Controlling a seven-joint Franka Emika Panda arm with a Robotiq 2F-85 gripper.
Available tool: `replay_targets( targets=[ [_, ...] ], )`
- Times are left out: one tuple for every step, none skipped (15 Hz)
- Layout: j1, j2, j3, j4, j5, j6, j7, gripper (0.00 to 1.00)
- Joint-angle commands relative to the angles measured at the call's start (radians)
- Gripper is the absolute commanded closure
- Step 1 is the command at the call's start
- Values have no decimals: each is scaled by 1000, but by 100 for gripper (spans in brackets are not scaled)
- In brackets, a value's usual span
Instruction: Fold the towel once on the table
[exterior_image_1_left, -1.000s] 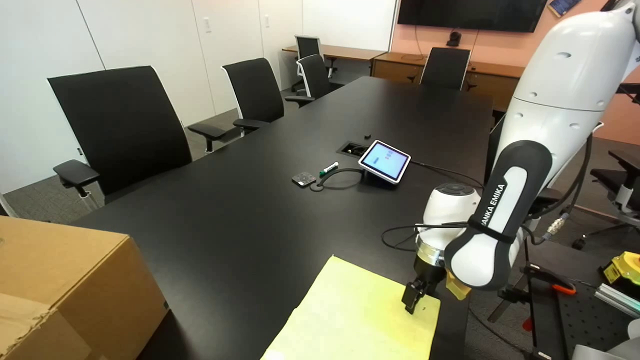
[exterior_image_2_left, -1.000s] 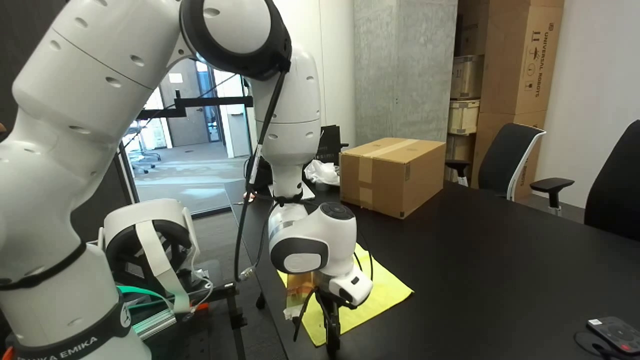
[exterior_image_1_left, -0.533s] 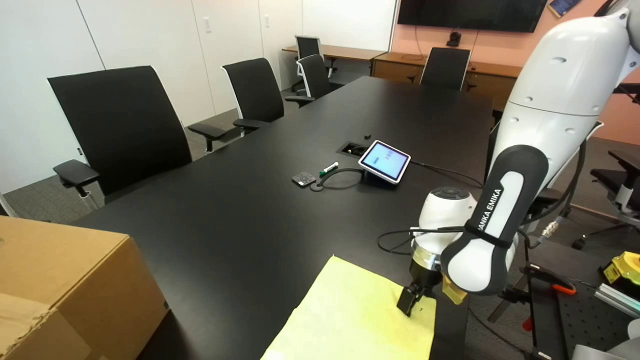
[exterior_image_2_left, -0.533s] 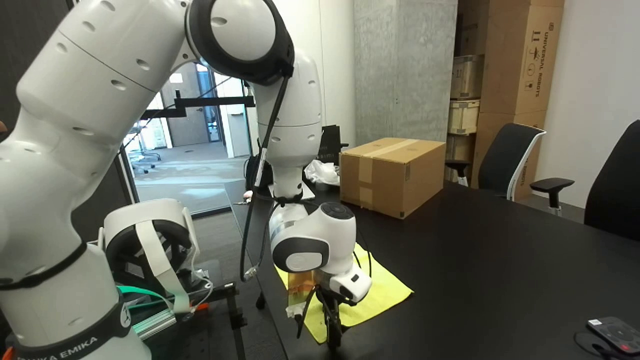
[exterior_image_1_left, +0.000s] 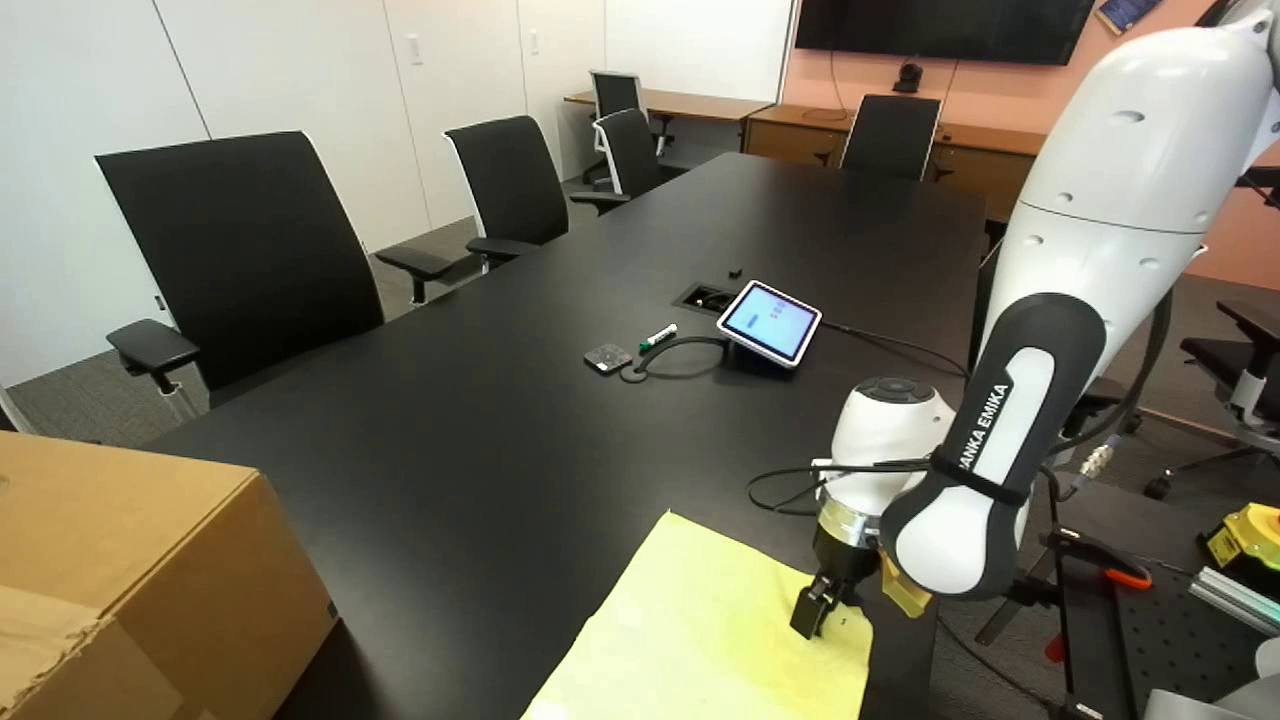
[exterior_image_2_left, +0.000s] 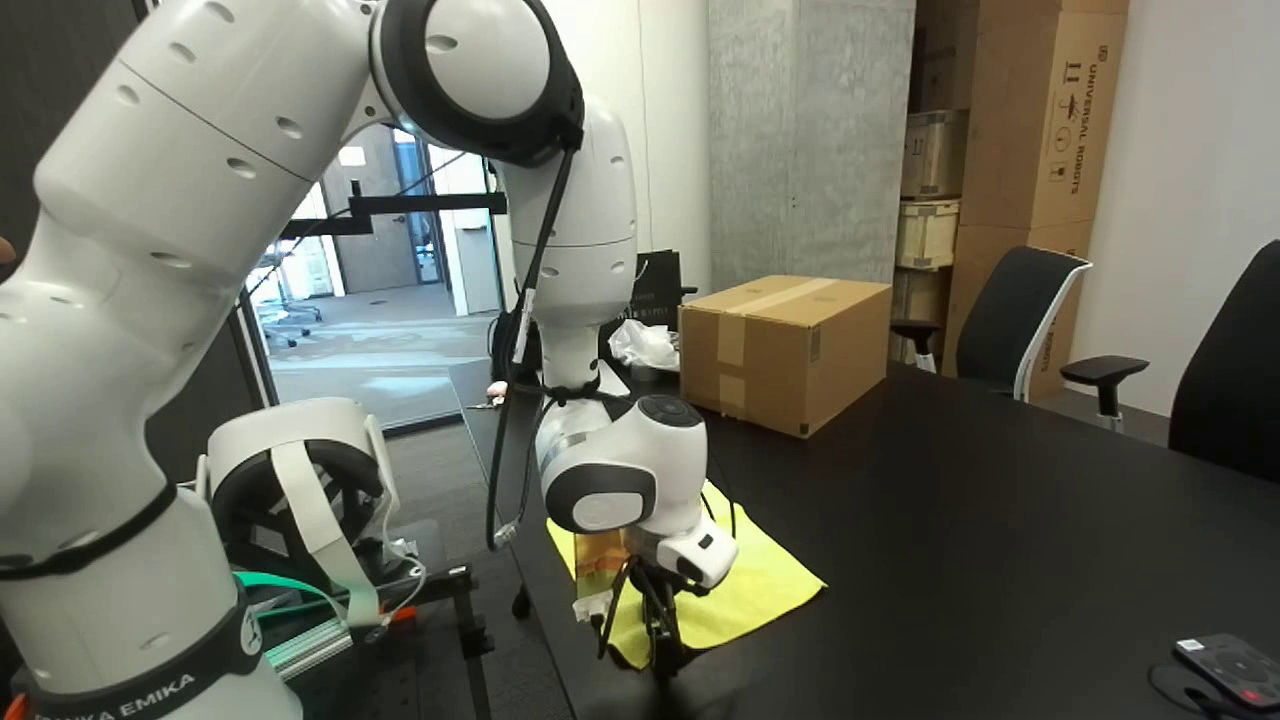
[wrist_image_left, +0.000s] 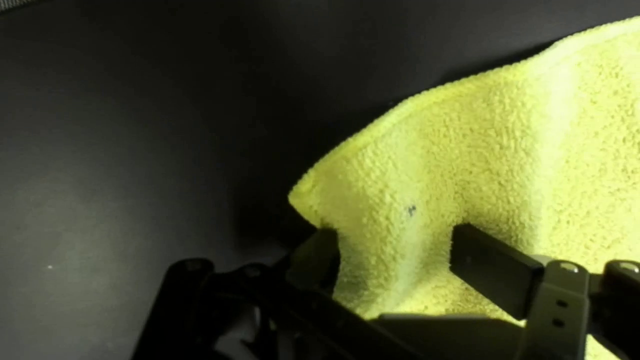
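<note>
Wrist view, left to right: black table (wrist_image_left: 125, 140); gripper (wrist_image_left: 392, 245), fingers parted, towel (wrist_image_left: 480, 150) humped between them, no firm pinch apparent; probably set at this corner so closing gathers it for folding. Towel lies on the table, apparently unfolded: dark speck, nubby yellow pile, wavy hem.

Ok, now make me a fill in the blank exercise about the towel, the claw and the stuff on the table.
The towel is coloured ____.
The table under it has a ____ top.
In the wrist view, the claw has its fingers ____ rather than together.
The marker near the tablet is white and ____.

Missing words: yellow; black; apart; green.
</note>
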Motion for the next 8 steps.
replay_targets(
  targets=[
    [25,-20,-19,2,-12,-56,17,64],
    [28,-28,-21,-1,-10,-68,19,73],
    [48,-45,-36,-5,-8,-90,31,80],
    [58,-56,-45,-8,-9,-109,35,87],
    [87,-79,-69,-9,-6,-150,59,91],
    [99,-91,-79,-9,-7,-169,68,94],
    [112,-106,-86,-7,-8,-191,78,97],
    [121,-115,-93,-4,-10,-212,85,96]
  ],
)
